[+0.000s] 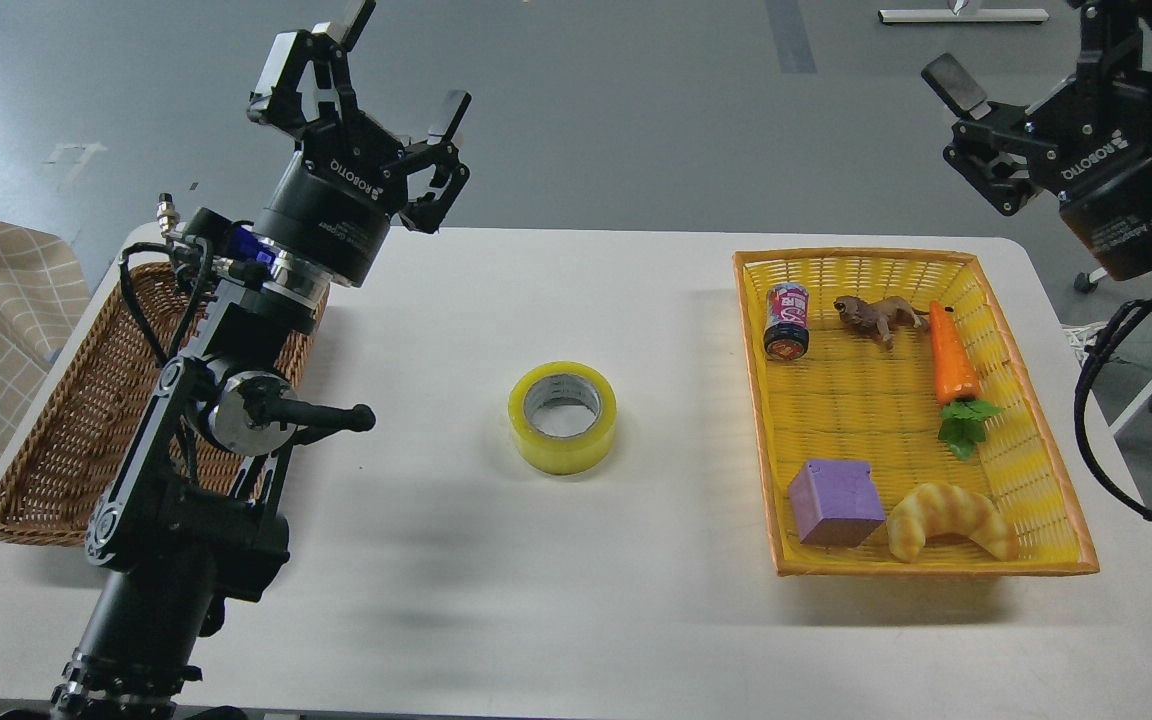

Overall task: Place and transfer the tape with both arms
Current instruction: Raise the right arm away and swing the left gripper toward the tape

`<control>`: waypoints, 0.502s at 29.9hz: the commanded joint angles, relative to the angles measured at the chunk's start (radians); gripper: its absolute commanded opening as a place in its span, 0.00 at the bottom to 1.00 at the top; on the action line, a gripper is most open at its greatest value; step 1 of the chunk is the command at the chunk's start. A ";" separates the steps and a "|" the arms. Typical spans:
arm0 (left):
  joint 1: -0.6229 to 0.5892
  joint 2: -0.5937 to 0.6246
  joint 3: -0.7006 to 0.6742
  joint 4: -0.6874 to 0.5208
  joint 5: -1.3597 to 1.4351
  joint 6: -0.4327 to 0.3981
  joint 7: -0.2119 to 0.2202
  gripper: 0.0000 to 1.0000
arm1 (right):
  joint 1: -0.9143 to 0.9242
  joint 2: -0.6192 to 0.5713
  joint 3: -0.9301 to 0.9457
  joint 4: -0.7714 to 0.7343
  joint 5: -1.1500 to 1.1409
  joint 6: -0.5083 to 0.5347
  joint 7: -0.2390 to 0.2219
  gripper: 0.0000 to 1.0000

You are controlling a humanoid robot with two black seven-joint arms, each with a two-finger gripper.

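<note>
The tape (pixel 563 417), a yellow translucent roll with a grey-white core, lies flat on the white table (pixel 556 600) near its middle, touched by nothing. My left gripper (pixel 404 70) is raised above the table's far left, open and empty, well up and left of the tape. My right gripper (pixel 976 110) is raised at the far right, beyond the yellow basket; one finger shows at its upper left, the rest runs to the frame's edge. It holds nothing that I can see.
A yellow plastic basket (pixel 1036 420) on the right holds a can (pixel 787 320), a brown toy animal (pixel 876 316), a carrot (pixel 953 365), a purple block (pixel 836 502) and a croissant toy (pixel 951 520). A brown wicker basket (pixel 66 440) sits at the left, partly behind my left arm.
</note>
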 commanded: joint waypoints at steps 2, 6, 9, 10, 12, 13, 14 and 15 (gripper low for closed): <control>0.011 0.000 0.000 -0.001 0.021 -0.001 0.002 0.98 | -0.027 0.092 0.061 0.027 0.007 -0.027 -0.002 1.00; 0.011 0.000 0.003 -0.001 0.024 0.001 0.008 0.98 | -0.036 0.182 0.093 0.059 0.010 -0.036 -0.004 1.00; 0.007 0.000 0.026 -0.001 0.027 0.004 0.009 0.98 | -0.037 0.208 0.090 0.090 0.011 -0.071 -0.030 1.00; 0.007 0.000 0.029 -0.001 0.029 0.005 0.009 0.98 | -0.039 0.218 0.090 0.096 0.011 -0.082 -0.042 1.00; 0.001 0.000 0.035 0.000 0.052 0.019 0.011 0.98 | -0.037 0.256 0.090 0.104 0.010 -0.111 -0.111 1.00; 0.001 0.000 0.035 -0.001 0.058 0.022 0.011 0.98 | -0.037 0.261 0.091 0.104 0.010 -0.116 -0.126 1.00; 0.001 0.000 0.035 -0.001 0.065 0.024 0.012 0.98 | -0.037 0.265 0.091 0.104 0.010 -0.119 -0.137 1.00; 0.001 0.000 0.035 -0.001 0.078 0.024 0.012 0.98 | -0.037 0.265 0.093 0.104 0.010 -0.118 -0.146 1.00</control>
